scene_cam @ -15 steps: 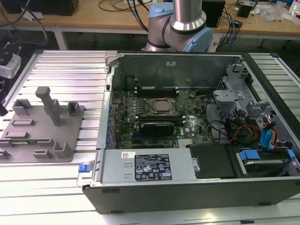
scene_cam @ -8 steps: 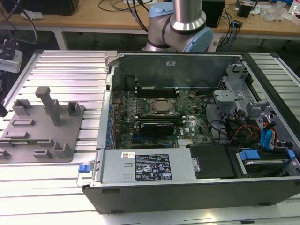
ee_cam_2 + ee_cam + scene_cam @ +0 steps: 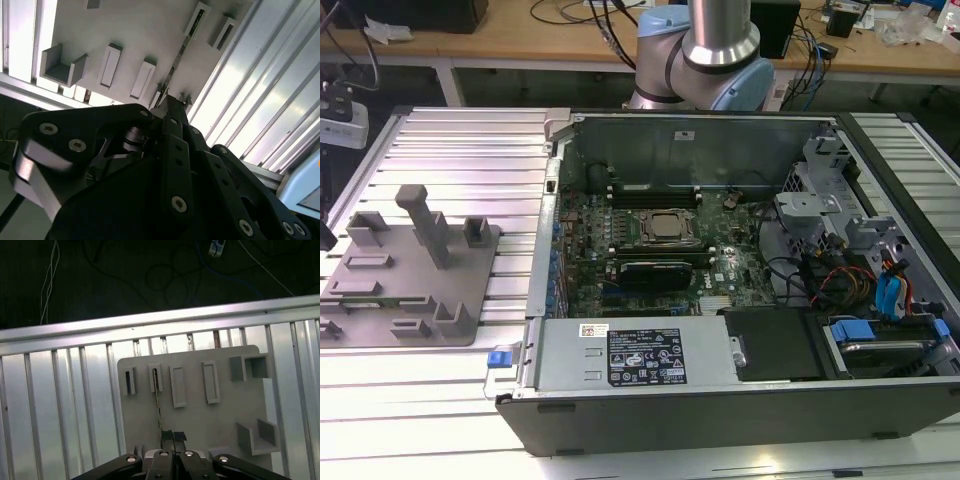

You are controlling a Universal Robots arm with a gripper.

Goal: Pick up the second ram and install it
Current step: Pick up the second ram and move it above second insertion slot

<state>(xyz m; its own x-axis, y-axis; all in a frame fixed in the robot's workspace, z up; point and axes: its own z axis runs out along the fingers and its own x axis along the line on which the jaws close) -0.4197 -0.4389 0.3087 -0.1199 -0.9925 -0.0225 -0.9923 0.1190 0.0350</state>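
The second ram (image 3: 158,405) is a thin stick standing on edge in a slot of the grey fixture plate (image 3: 200,420). It also appears as a narrow strip (image 3: 181,47) in the second wrist view, and as a greenish line (image 3: 382,300) on the fixture at the exterior view's left. My gripper (image 3: 173,436) hangs above the fixture, its fingertips (image 3: 176,100) over the near end of the stick. The fingers are pressed together with nothing between them. The open computer case (image 3: 720,250) with its green motherboard (image 3: 620,230) lies at the exterior view's right.
The fixture carries several raised blocks (image 3: 425,225) and empty slots (image 3: 210,382). It rests on a ribbed aluminium table (image 3: 460,150). Inside the case are the CPU socket (image 3: 667,228), black memory slots (image 3: 650,195), cables (image 3: 820,275) and a drive bay (image 3: 880,330). The arm's base (image 3: 705,60) stands behind the case.
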